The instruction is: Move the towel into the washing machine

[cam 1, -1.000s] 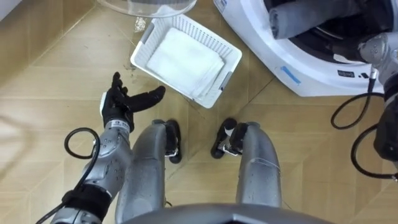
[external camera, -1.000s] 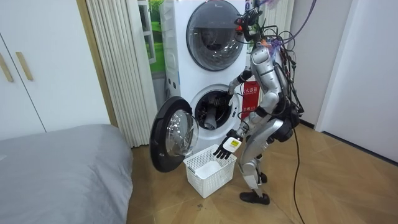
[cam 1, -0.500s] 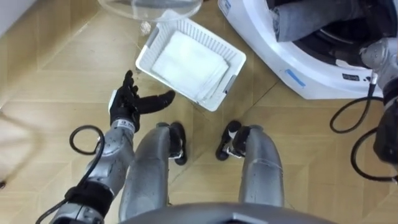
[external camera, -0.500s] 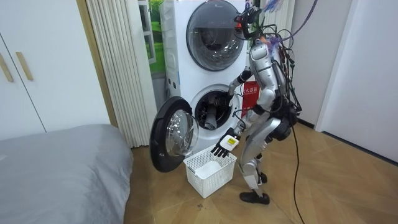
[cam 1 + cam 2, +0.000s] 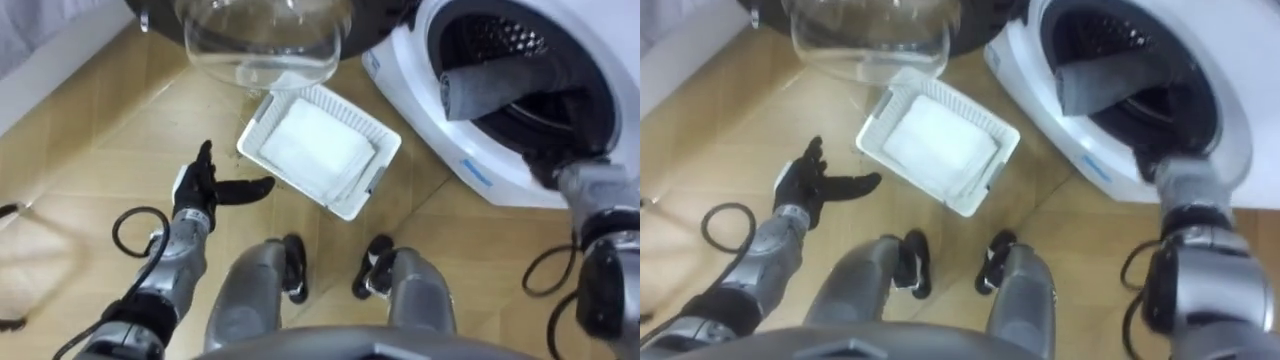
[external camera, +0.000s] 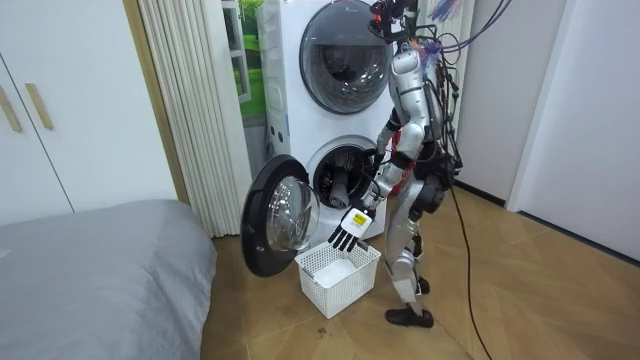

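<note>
Left eye view has your left hand (image 5: 205,188), fingers spread and empty, beside the white plastic lattice basket (image 5: 352,108) holding the folded white towel (image 5: 315,148): centre over it before closing; your right hand, seemingly inside the white washing machine (image 5: 500,182), hides its fingers.

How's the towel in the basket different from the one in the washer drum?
The basket towel is white; the drum towel is dark grey. The basket towel lies folded flat in the white basket; the drum towel sits rolled up in the open washing machine. Both are cloth.
</note>
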Tool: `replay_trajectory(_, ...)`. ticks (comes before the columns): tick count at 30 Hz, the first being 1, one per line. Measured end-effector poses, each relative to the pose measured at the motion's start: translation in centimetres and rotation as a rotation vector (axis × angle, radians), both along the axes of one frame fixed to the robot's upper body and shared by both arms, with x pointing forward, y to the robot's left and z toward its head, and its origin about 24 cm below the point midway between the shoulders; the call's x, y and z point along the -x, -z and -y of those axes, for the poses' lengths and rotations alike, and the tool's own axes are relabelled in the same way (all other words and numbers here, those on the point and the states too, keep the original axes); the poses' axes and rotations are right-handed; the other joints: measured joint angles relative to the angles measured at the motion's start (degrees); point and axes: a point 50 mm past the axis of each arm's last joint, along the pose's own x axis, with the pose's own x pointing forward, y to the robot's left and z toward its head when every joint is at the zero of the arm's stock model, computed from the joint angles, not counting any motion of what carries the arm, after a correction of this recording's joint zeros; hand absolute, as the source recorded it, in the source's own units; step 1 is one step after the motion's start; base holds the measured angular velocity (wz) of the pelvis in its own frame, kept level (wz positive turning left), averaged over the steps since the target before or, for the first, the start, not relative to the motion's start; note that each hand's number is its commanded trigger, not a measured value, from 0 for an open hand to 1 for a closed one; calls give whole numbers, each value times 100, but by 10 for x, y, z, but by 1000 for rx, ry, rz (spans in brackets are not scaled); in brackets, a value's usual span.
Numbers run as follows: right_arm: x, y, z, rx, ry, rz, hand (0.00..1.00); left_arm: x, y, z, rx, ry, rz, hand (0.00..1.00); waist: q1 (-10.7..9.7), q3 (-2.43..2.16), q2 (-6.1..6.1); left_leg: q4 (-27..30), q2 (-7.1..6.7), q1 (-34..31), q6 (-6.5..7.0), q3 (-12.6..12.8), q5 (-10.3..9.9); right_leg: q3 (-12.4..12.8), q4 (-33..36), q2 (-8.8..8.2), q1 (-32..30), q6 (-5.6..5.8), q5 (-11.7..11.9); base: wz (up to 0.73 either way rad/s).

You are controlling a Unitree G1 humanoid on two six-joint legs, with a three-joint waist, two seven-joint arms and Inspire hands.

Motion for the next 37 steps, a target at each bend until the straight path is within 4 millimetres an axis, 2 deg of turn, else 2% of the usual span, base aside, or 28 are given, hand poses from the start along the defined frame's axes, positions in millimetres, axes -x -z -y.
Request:
replay_trajectory(1, 8, 5, 0, 33, -37, -31, 0, 3, 1, -3, -16, 1, -9, 0, -4, -4, 2, -85, -14, 105, -18, -15, 21, 7, -40, 8, 89, 11, 7, 10)
replay_trajectory(2, 25, 13, 2, 104, -115, -100, 0, 11, 4, -9, -44, -4, -31, 0, -17, -41, 39, -240, -33, 313, -37, -113, 39, 22, -193, 64, 303, 37, 23, 13)
replay_trajectory(3, 46, 22, 5, 181, -181, -182, 0, 22, 11, -14, -67, -7, -76, 0, -5, -107, 70, -405, -42, 525, -67, -225, 57, 6, -411, 132, 566, 60, 42, 13)
replay_trajectory(4, 56, 27, 4, 211, -214, -224, 0, 27, 14, -18, -78, -14, -98, 0, -4, -121, 70, -516, -50, 675, -94, -268, 73, 9, -514, 165, 674, 66, 49, 0)
replay_trajectory(6, 95, 44, -2, 307, -407, -402, 0, 60, 26, -37, -127, -61, -210, 0, -7, -252, 21, -975, -65, 1274, -201, -494, 139, 15, -1004, 329, 1284, 72, 99, -24)
replay_trajectory(8, 120, 53, -8, 348, -559, -509, 0, 84, 31, -46, -151, -86, -274, 0, -9, -290, 2, -1293, -56, 1694, -303, -548, 203, 22, -1311, 426, 1678, 69, 133, -23)
replay_trajectory(9, 136, 58, -12, 358, -637, -567, 0, 95, 33, -49, -167, -89, -304, 0, -39, -292, 6, -1455, -29, 1945, -313, -578, 210, 31, -1445, 501, 1893, 69, 137, -17)
replay_trajectory(10, 143, 61, -14, 358, -668, -592, 0, 103, 34, -51, -175, -89, -324, 0, -41, -288, 14, -1519, -12, 2059, -325, -600, 216, 41, -1505, 537, 2004, 61, 142, -10)
replay_trajectory(12, 162, 69, -27, 330, -748, -639, 0, 126, 37, -56, -185, -121, -383, 0, -107, -258, 47, -1610, 28, 2411, -348, -696, 230, 90, -1716, 667, 2423, 8, 178, -9)
replay_trajectory(15, 164, 74, -40, 332, -873, -649, 0, 145, 40, -58, -180, -152, -434, 0, -209, -227, 75, -1593, 41, 2697, -358, -681, 235, 142, -2016, 733, 2870, 2, 188, -3)
replay_trajectory(16, 162, 75, -43, 334, -899, -646, 0, 146, 40, -58, -179, -157, -438, 0, -253, -218, 70, -1511, 38, 2701, -360, -667, 234, 187, -2070, 700, 2958, -5, 199, 38)
replay_trajectory(17, 162, 78, -51, 333, -947, -640, 0, 145, 40, -59, -180, -157, -436, 0, -307, -114, -53, -972, -55, 2391, -434, -535, 124, 645, -2185, 545, 3133, -11, 216, 86)
replay_trajectory(18, 166, 78, -53, 334, -959, -644, 0, 134, 40, -54, -174, -133, -413, 0, -323, -163, -168, -1286, -327, 1881, -409, -550, 159, 1137, -2234, 363, 3141, -8, 215, 112)
replay_trajectory(19, 169, 78, -51, 333, -954, -652, 0, 126, 40, -49, -170, -109, -389, 0, -296, -166, -125, -1626, -408, 1621, -334, -546, 385, 1123, -2193, 328, 3083, 14, 199, 92)
replay_trajectory(20, 175, 82, -56, 301, -964, -674, 0, 121, 39, -48, -176, -95, -367, 0, -59, -179, -155, -1689, -478, 1548, -70, -319, 1004, 998, -1978, 202, 2912, 182, 67, 17)
replay_trajectory(21, 173, 83, -59, 291, -999, -655, 0, 130, 42, -47, -171, -125, -400, 0, 141, -165, -111, -1780, -426, 1735, -61, -239, 1008, 776, -1976, 288, 2920, 202, 25, -29)
replay_trajectory(22, 171, 83, -61, 292, -1016, -642, 0, 136, 43, -47, -168, -141, -423, 0, 206, -148, -68, -1828, -393, 1856, -62, -303, 1006, 755, -2042, 347, 2931, 186, 21, -51)
replay_trajectory(23, 169, 82, -62, 294, -1039, -624, 0, 147, 46, -46, -159, -167, -471, 0, 231, -111, 57, -1917, -332, 2087, -64, -604, 1005, 750, -2233, 552, 2912, 126, 46, -38)
replay_trajectory(24, 167, 82, -63, 297, -1056, -616, 0, 158, 48, -48, -152, -185, -515, 0, 200, -103, 62, -1972, -328, 2277, -108, -776, 979, 726, -2447, 629, 2813, -18, 303, -28)
replay_trajectory(25, 167, 82, -62, 298, -1064, -616, 0, 163, 48, -47, -149, -193, -532, 0, 176, -102, 55, -1975, -329, 2361, -192, -797, 926, 661, -2440, 648, 2761, -83, 435, 11)
replay_trajectory(26, 175, 83, -62, 282, -1075, -638, 0, 168, 49, -47, -149, -195, -555, 0, 15, -165, 134, -2017, -284, 2513, -268, -817, 874, 502, -2350, 669, 2900, -78, 449, 31)
replay_trajectory(29, 183, 86, -66, 233, -1105, -670, 0, 167, 49, -47, -157, -190, -555, 0, -44, -159, 169, -2152, -206, 2755, -271, -657, 872, 438, -2372, 767, 3132, -78, 447, 9)
replay_trajectory(32, 186, 86, -66, 202, -1121, -670, 0, 170, 51, -43, -148, -192, -582, 0, -126, -170, 193, -2180, -186, 2882, -276, -634, 869, 449, -2373, 834, 3220, -88, 439, -11)
replay_trajectory(35, 190, 88, -69, 174, -1126, -676, 0, 172, 53, -39, -144, -178, -619, 0, -119, -172, 162, -2181, -170, 2972, -400, -547, 756, 482, -2370, 873, 3289, -130, 379, -14)
replay_trajectory(37, 191, 88, -70, 158, -1130, -675, 0, 173, 54, -37, -147, -161, -639, 0, -120, -170, 145, -2177, -142, 2976, -393, -541, 650, 484, -2368, 915, 3295, -171, 331, -3)
